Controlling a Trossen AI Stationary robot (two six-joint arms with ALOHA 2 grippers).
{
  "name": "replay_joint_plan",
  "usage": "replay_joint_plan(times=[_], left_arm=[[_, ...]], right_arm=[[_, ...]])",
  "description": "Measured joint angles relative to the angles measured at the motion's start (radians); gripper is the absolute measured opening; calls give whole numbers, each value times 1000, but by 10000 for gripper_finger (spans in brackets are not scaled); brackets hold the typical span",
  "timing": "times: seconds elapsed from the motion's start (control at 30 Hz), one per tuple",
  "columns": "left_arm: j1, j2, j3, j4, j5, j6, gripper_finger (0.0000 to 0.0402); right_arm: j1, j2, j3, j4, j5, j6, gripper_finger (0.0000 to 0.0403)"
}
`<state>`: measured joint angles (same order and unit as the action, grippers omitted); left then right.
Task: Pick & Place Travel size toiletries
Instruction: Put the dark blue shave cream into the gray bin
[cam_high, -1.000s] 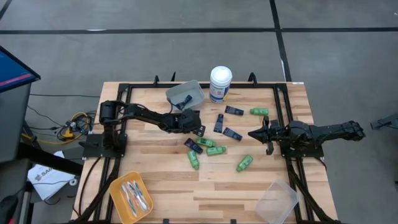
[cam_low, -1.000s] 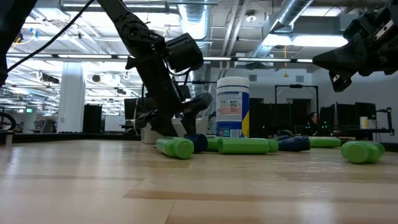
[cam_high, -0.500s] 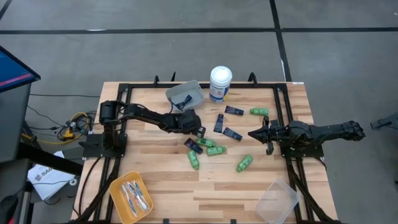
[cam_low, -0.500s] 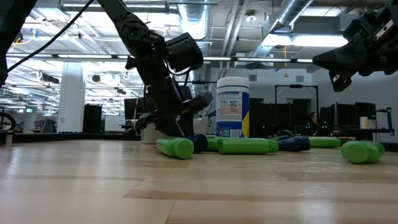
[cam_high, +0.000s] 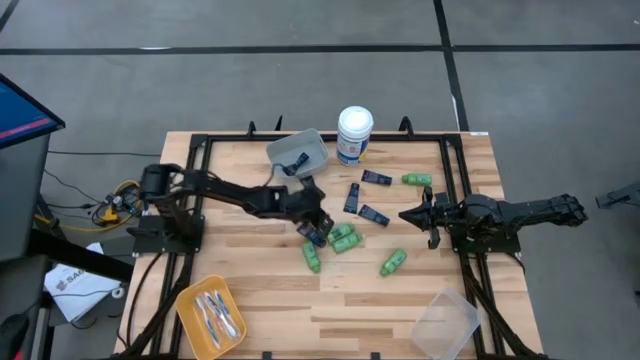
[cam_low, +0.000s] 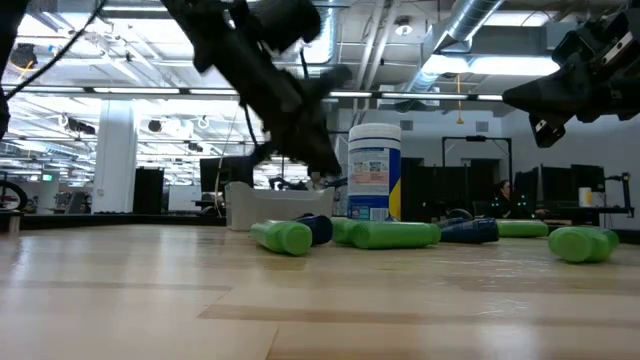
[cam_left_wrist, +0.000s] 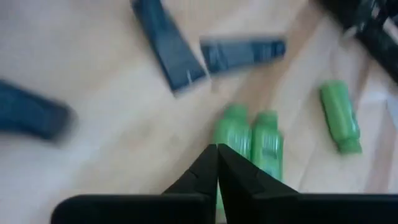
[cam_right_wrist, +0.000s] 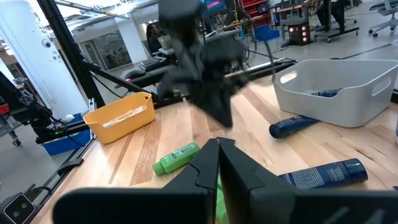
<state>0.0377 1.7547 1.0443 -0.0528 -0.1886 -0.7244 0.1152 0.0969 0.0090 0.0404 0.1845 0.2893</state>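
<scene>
The travel size toiletries lie in the middle of the table: green bottles (cam_high: 345, 238) (cam_high: 393, 262) (cam_high: 312, 258) and navy tubes (cam_high: 353, 197) (cam_high: 373, 214). My left gripper (cam_high: 320, 232) (cam_left_wrist: 217, 149) hangs shut above them, over the two side-by-side green bottles (cam_left_wrist: 252, 146). Nothing shows between its fingertips. Toothbrushes lie in the yellow bin (cam_high: 190, 300) at the near left. My right gripper (cam_high: 404, 214) (cam_right_wrist: 218, 144) waits shut and level at the table's right side.
A grey bin (cam_high: 297, 150) stands at the far middle of the table, with a tall white canister (cam_high: 354, 133) to its right. A clear container (cam_high: 445, 322) sits at the near right corner. More toiletries lie at the far right (cam_high: 417, 180) (cam_high: 375, 178). Black rails frame the table.
My left gripper has shut, risen clear of the table and swung a little toward the near edge, rolling as it went. The bottles and tubes lie as before, but for one green bottle that has turned to lie side by side with another. My right arm has kept still.
</scene>
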Motion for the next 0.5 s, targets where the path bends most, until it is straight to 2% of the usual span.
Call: replay_joint_plan(times=[0.13,0.23,0.33,0.5], left_arm=[[18,-95,3,22,-163,144,21],[42,-140,2,14,-203,237,51],[66,-150,1,19,-178,360,95],[118,-113,1,13,-4,473,182]], right_arm=[[0,0,0,0,0,0,6],[-1,0,0,0,0,0,6],[0,0,0,0,0,0,6],[0,0,0,0,0,0,6]])
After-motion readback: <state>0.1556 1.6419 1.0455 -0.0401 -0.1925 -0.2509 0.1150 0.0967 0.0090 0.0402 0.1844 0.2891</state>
